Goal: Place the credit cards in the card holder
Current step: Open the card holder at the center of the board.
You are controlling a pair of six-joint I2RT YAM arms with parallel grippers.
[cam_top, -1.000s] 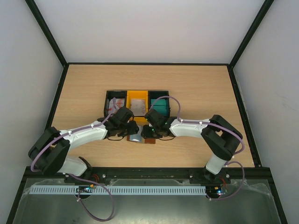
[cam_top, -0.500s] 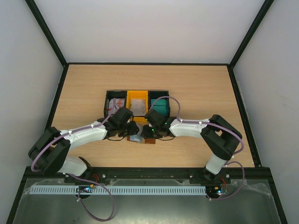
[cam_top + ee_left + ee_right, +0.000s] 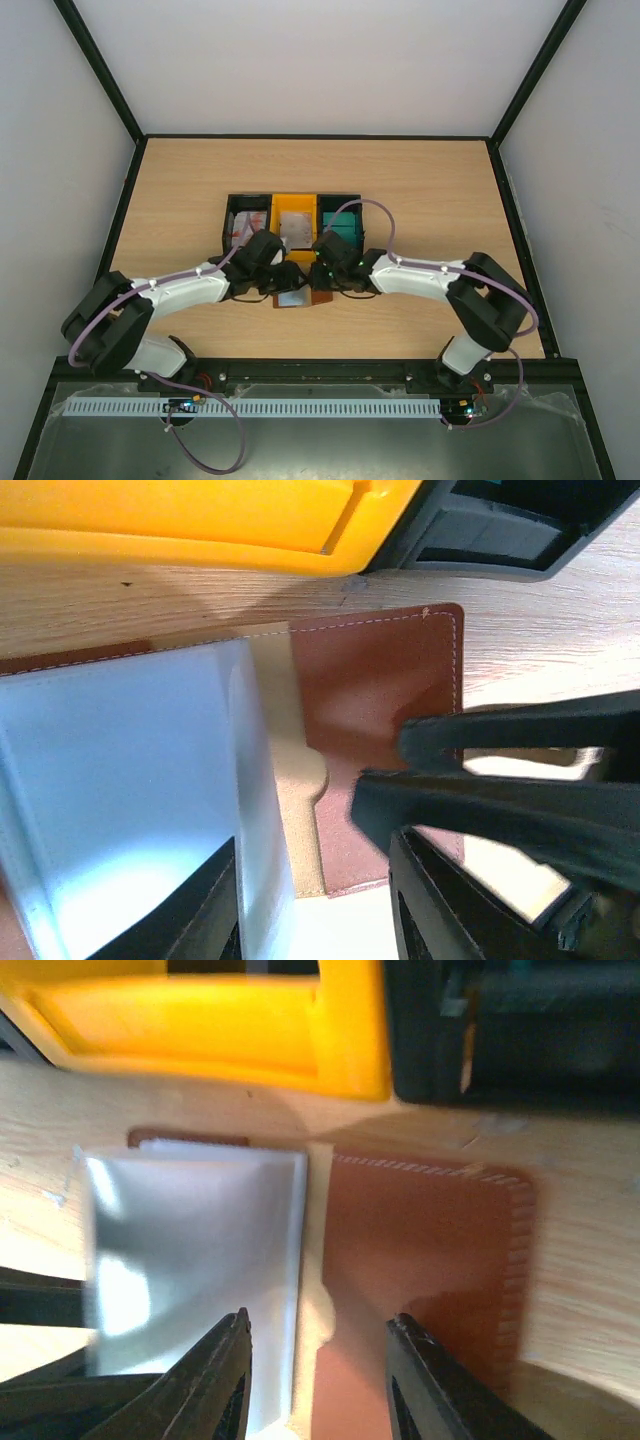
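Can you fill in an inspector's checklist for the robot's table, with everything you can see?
Surface: light wooden table, nothing spilled.
Job's things: brown card holder lies open and flat. A silver card lies over its left side; I cannot tell if it is in a slot. Teal cards sit in the right black bin.
Clutter: yellow bin and left black bin, in a row behind the holder.
Grippers: left gripper open at the card's edge; right gripper open over the holder's middle.
Cables: a purple cable loops over the right arm.
Surroundings: white walls, black frame.
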